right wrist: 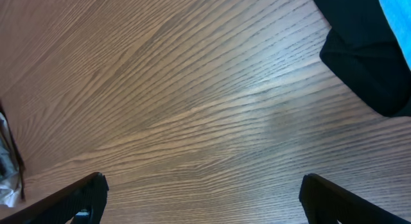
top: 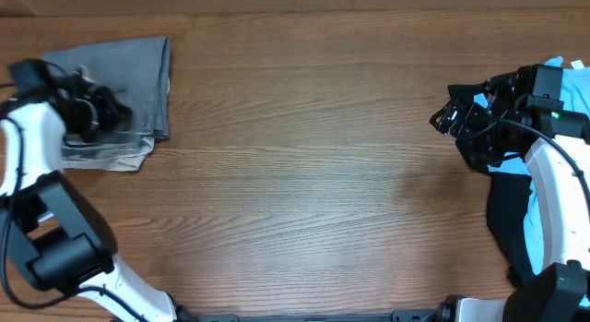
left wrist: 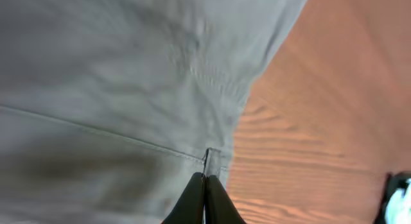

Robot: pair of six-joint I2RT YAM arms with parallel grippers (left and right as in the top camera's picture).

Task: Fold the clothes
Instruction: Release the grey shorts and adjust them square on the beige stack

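Note:
Grey shorts (top: 138,68) lie folded at the table's far left corner, with a paler folded layer (top: 111,158) showing under their near edge. My left gripper (top: 115,110) is over them. In the left wrist view its fingers (left wrist: 205,182) are pressed together at a seam near the edge of the grey fabric (left wrist: 115,89), with no cloth visibly between them. My right gripper (top: 449,116) hovers open and empty over bare wood (right wrist: 199,185). Beside it a black garment (top: 505,207) and a light-blue T-shirt (top: 536,220) lie in a pile; both also show in the right wrist view, the black garment (right wrist: 366,51) and the T-shirt (right wrist: 399,9).
The wooden table (top: 304,174) stretches between the two arms. The garment pile hangs over the right edge. Both arm bases stand at the near edge.

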